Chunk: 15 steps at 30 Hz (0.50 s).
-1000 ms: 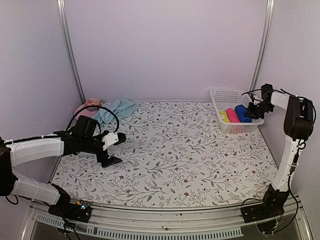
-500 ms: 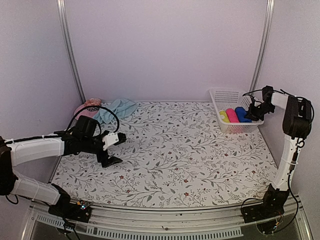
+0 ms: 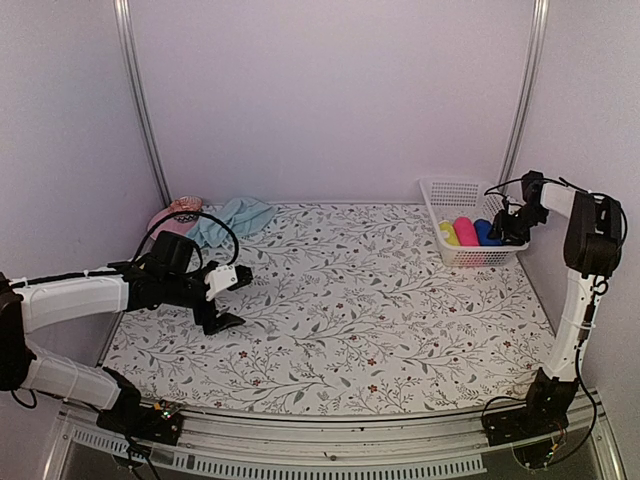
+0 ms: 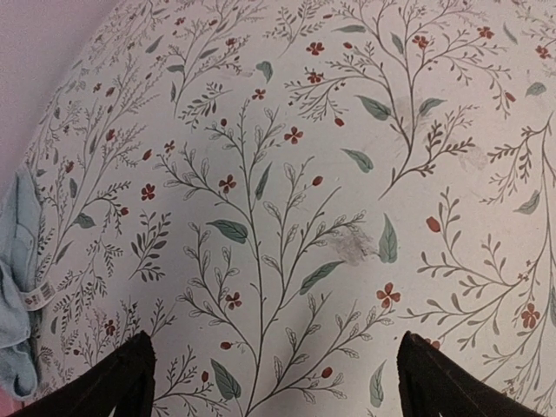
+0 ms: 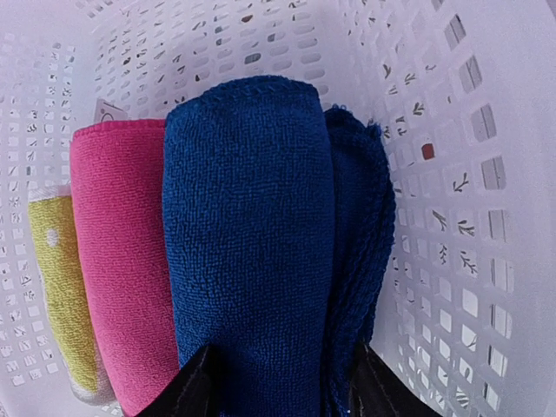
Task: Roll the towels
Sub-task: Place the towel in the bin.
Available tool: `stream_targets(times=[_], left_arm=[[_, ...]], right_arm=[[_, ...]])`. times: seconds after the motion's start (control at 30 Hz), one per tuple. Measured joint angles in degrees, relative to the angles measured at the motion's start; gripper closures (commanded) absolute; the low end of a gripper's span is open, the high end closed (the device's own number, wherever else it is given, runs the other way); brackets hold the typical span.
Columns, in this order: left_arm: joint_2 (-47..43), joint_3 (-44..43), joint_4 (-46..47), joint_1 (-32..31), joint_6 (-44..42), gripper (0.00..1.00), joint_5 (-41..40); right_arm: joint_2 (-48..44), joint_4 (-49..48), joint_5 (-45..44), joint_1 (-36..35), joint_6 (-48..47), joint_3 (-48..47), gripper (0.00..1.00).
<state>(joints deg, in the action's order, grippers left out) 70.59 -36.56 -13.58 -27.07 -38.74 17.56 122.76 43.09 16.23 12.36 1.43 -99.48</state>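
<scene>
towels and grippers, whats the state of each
royal blue terry towel, rolled, in white mesh basket
pink terry towel, rolled, in basket
yellow terry towel, rolled, in basket
pale aqua cloth towel, unrolled, crumpled on table
left gripper, open, empty
right gripper, astride blue towel, grip unclear

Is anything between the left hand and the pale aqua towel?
Nothing visible does: only bare flowered table lies between the open left hand and the aqua towel. The pink basket sits beside the towel, off that path.
</scene>
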Motion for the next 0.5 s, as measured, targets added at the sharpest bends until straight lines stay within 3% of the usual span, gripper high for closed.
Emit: stream_targets(times=[0.2, 0.5], left_arm=[[0.0, 0.0, 0.0, 0.0, 0.0, 0.03, 0.0], [0.0, 0.0, 0.0, 0.0, 0.0, 0.03, 0.0]], right_arm=[[0.0, 1.1, -3.1, -0.1, -0.3, -0.6, 0.36], [-1.1, 2.8, -6.7, -0.2, -0.6, -1.6, 0.36]])
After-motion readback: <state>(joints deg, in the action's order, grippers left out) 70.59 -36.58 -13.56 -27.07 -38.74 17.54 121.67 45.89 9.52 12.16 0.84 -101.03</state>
